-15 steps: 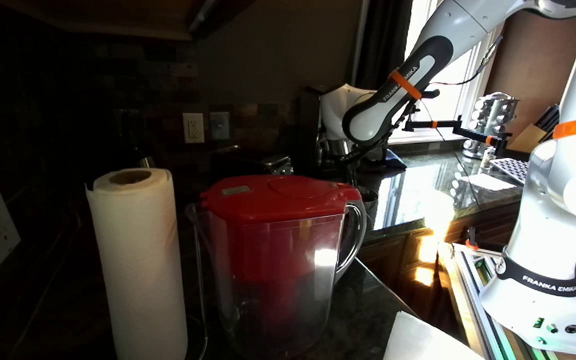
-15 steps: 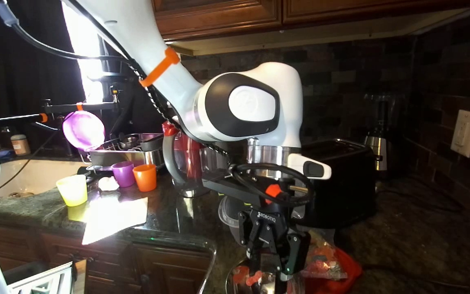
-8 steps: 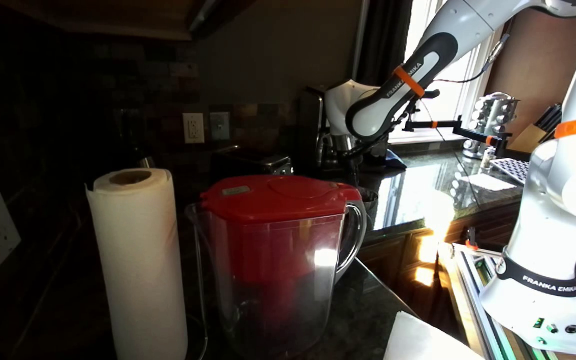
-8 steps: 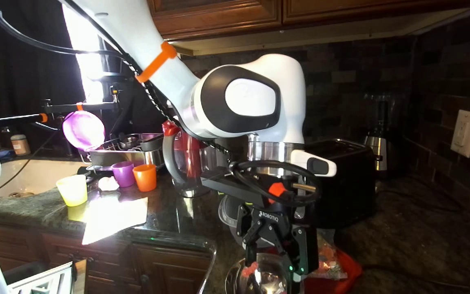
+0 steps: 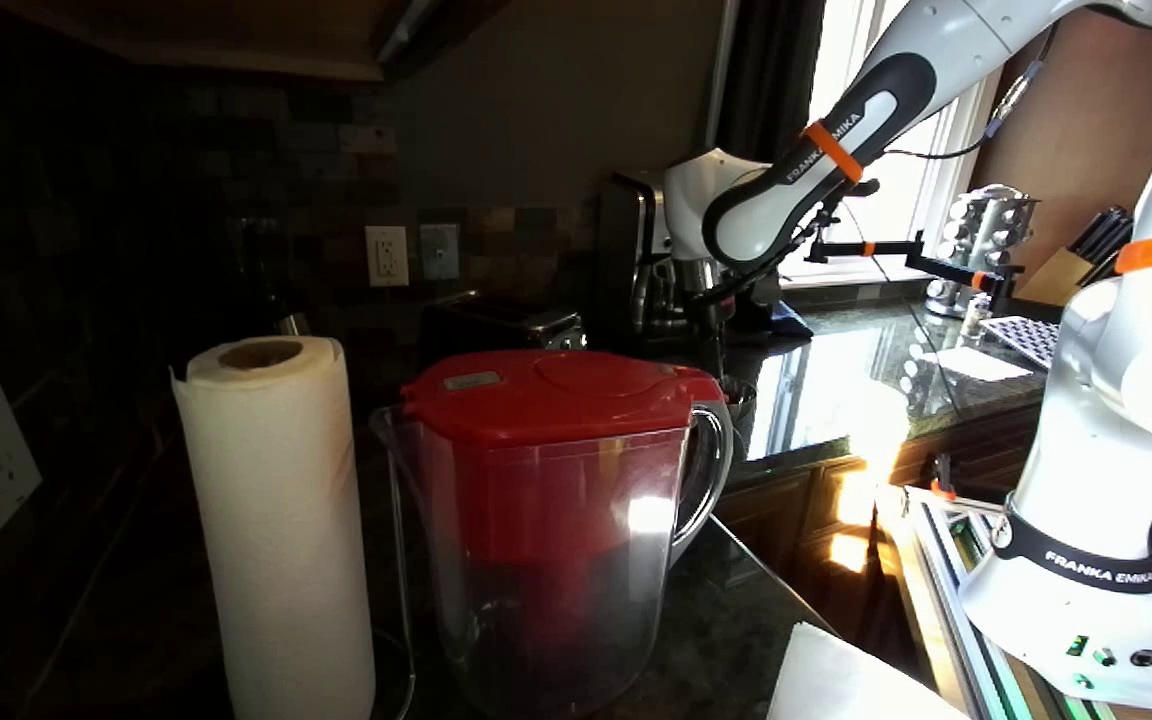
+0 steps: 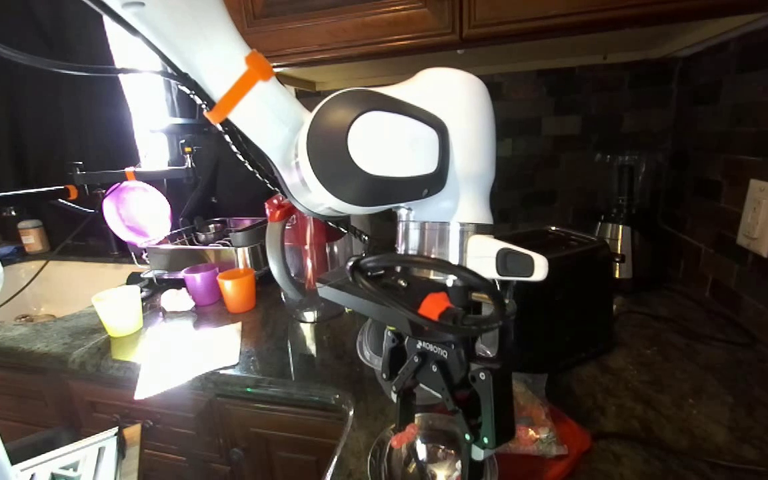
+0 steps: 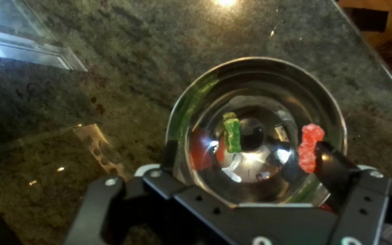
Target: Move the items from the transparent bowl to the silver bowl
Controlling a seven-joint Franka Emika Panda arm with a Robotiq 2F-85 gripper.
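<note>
In the wrist view the silver bowl (image 7: 250,78) lies below my gripper (image 7: 248,149), whose jaws stand wide apart over it. A red candy (image 7: 309,146) clings to the inner side of the right-hand finger (image 7: 333,160), not pinched between the two. Down inside the bowl rests a green candy (image 7: 233,136). An exterior view shows the gripper (image 6: 439,437) above the bowl with that red candy on one fingertip. Behind it a greyish rounded container (image 6: 372,347) is partly hidden; whether it is the transparent bowl I cannot tell.
Beside the bowl lie a candy bag (image 6: 534,420) and a red object (image 6: 574,440). A black toaster (image 6: 564,300) stands behind the gripper. Plastic cups (image 6: 236,290) and a red-lidded pitcher (image 5: 556,400) share the counter with a paper towel roll (image 5: 281,520).
The jaws have spread wider over the last second. The arm has risen somewhat and shifted a little, while the red candy has stayed on the same finger.
</note>
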